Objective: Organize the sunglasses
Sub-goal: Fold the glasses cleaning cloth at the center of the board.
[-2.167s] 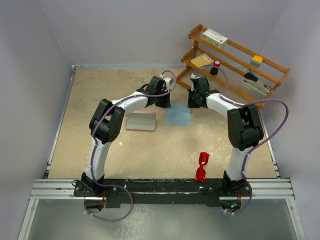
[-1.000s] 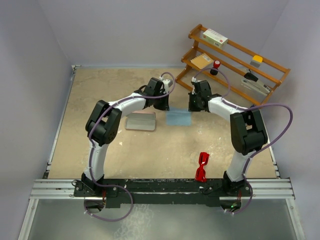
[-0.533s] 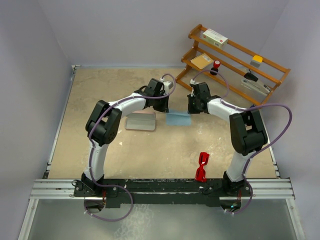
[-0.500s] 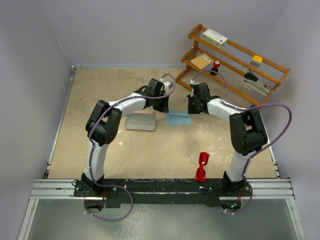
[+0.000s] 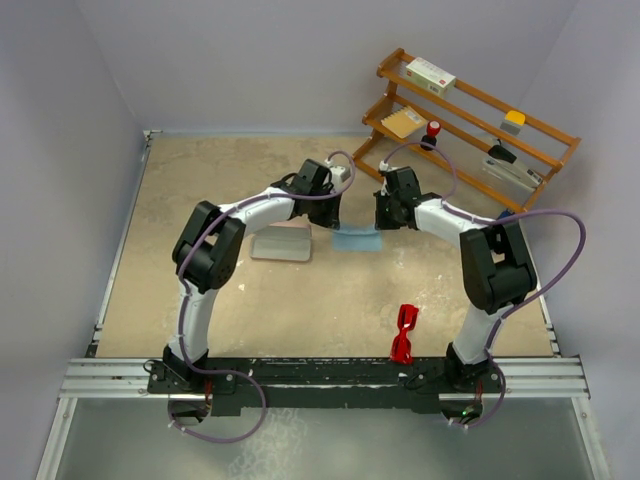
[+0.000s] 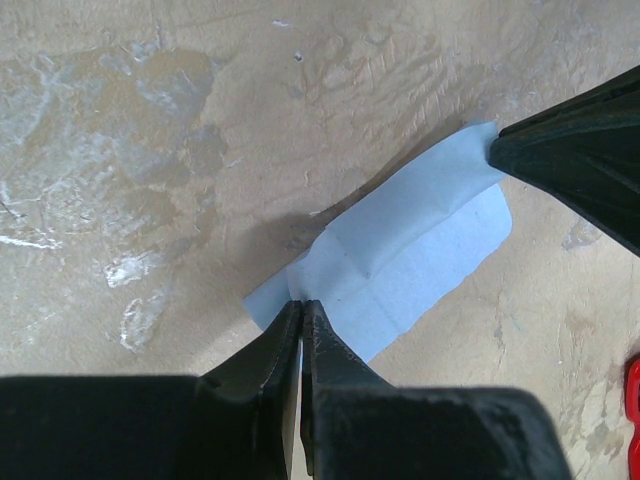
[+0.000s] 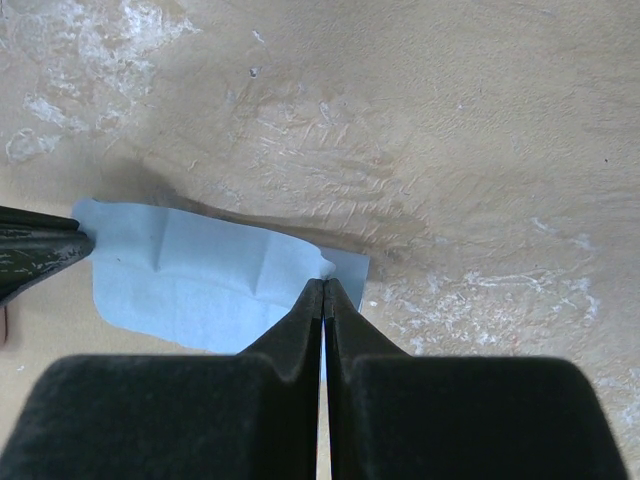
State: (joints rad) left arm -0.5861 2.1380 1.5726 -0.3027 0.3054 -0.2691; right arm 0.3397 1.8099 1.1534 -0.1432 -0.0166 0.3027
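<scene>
The red sunglasses [image 5: 404, 333] lie on the table near the right arm's base, far from both grippers. The light blue cloth [image 5: 355, 240] lies mid-table, doubled over into a narrow strip. My left gripper [image 5: 328, 216] is shut on the cloth's left corner [image 6: 300, 303]. My right gripper [image 5: 383, 216] is shut on its right corner [image 7: 324, 283]. The cloth spans between them in the left wrist view [image 6: 410, 260] and in the right wrist view [image 7: 200, 270]. The pale pink case [image 5: 282, 242] lies open just left of the cloth.
A wooden rack [image 5: 470, 115] with a box, a bottle and small items stands at the back right. Walls close the table on the left, back and right. The right gripper's fingers [image 6: 580, 150] show in the left wrist view.
Both grippers, shut on the cloth's far corners, have drawn that edge over toward the near side. The cloth went from a square to a narrow strip. Sunglasses and case have not moved.
</scene>
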